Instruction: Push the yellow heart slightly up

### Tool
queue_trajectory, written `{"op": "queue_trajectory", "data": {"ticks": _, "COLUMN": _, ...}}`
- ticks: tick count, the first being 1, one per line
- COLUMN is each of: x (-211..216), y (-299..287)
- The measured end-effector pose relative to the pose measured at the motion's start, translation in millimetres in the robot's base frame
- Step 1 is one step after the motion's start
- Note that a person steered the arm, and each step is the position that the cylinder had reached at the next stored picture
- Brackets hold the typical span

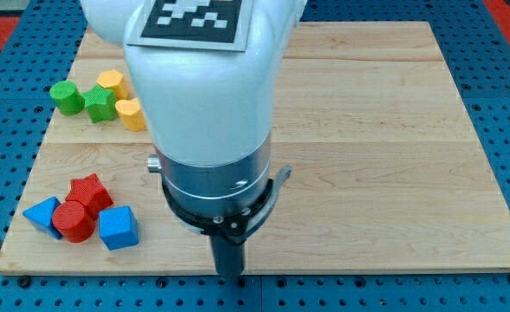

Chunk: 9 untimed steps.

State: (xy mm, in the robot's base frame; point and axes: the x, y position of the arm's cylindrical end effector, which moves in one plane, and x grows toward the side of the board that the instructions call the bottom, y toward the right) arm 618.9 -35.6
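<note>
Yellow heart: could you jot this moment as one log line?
yellow heart upper left, by green star | my tip bottom edge, far from it | push not begun

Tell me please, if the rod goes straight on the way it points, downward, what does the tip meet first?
Only the board itself. My tip points straight down at the board's bottom edge, right of the blue cube and far below the yellow heart. No block lies under it, though depth is unclear.

A single camera is looking steeply down from above onto the wooden board (368, 130), facing toward the view's top. It is sitting opposite the arm (207, 95), whose white body is filling the upper centre and hiding part of the board.
</note>
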Motion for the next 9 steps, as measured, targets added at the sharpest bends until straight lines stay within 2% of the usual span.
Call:
{"op": "queue_trajectory", "data": {"ticks": 2, "x": -0.9, "y": -54.6}}
{"op": "queue_trajectory", "data": {"ticks": 5, "x": -8.6, "y": -83.6}}
{"op": "queue_trajectory", "data": {"ticks": 6, "x": -34.0, "y": -73.8}}
{"op": "queue_trajectory", "data": {"ticks": 7, "x": -80.6, "y": -55.0}}
{"op": "queue_trajectory", "data": {"ticks": 8, "x": -120.8, "y": -64.3}}
{"op": "queue_trajectory", "data": {"ticks": 9, "x": -120.8, "y": -81.4}}
